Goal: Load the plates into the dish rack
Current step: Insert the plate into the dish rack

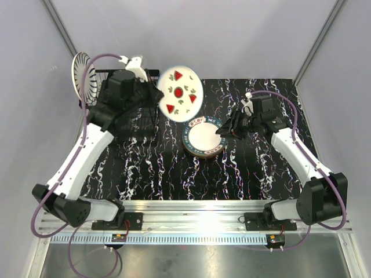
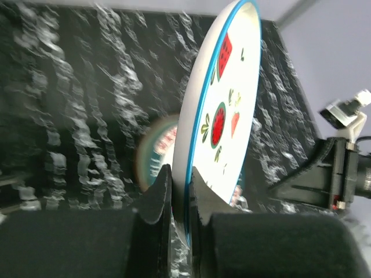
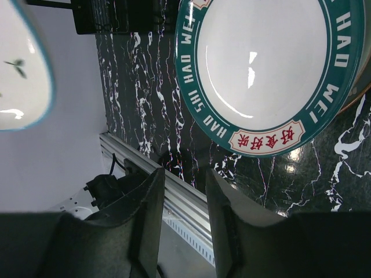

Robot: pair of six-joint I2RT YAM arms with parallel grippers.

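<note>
L pincer (image 2: 178,179) clamps watermelon plate (image 2: 223,116) by rim, above tabletop (image 1: 145,168). R pincer (image 3: 184,176) part-open, empty, nr teal-rim plate (image 3: 261,63).

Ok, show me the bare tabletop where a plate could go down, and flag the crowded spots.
Free: the near strip between the teal-rimmed plate stack and the front rail, and the far patch between the watermelon plate and the right arm. Crowded: the far-left corner, with dish rack, striped plate and left arm.
</note>
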